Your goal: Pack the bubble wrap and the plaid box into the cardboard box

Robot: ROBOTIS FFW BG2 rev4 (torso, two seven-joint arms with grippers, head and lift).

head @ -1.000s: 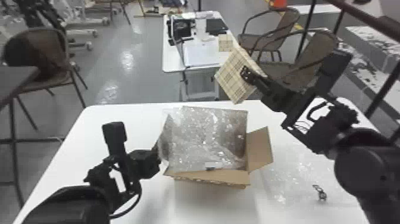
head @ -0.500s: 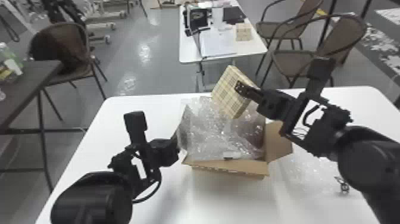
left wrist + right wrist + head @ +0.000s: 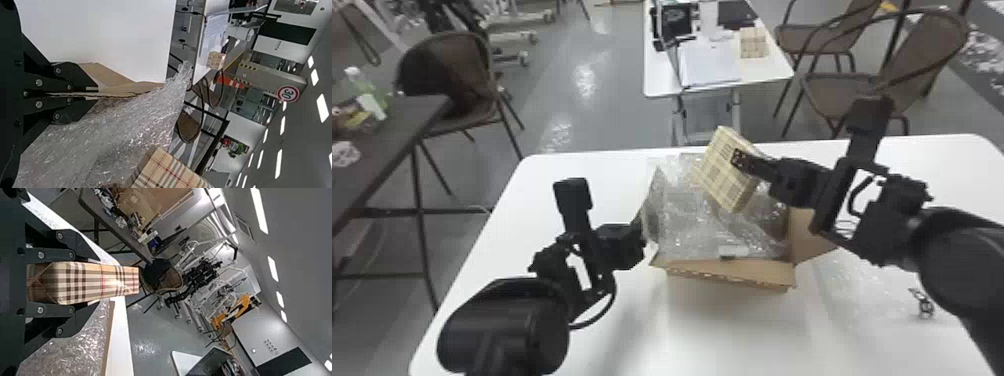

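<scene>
Plaid box tilts corner-down, long axis jutting outward from right tool (clamped on it).

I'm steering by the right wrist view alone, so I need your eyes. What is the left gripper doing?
Observer: The left gripper is clamped on the left side of the cardboard box.

Operator: And the flap nearest the right arm?

Observer: That flap sticks outward, away from the opening.

Operator: How does the plaid box sit relative to the opening?

Observer: In the head view, the plaid box is tilted over the bubble wrap; I can't tell if they touch.
</scene>
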